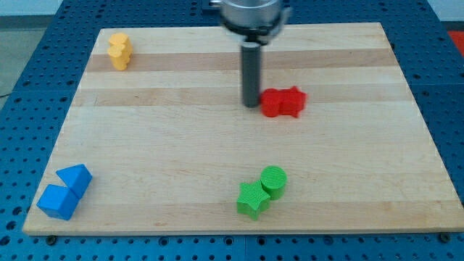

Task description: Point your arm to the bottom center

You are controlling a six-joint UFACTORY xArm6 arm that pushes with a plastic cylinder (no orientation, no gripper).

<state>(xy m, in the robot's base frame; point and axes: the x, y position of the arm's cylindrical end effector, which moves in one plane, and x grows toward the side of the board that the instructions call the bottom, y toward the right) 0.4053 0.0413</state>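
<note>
Eight blocks dot the wooden board, and my tip sits just left of the red pair. No pincer here, only a bare rod. Bottom centre holds the green cylinder touching the green star, well below the tip.

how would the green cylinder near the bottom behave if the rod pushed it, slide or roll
The green cylinder stands on its flat end, so it would probably slide, not roll. It touches the green star block, so the two would likely move together. It looks small and light; my tip is far off, beside the red block.
</note>
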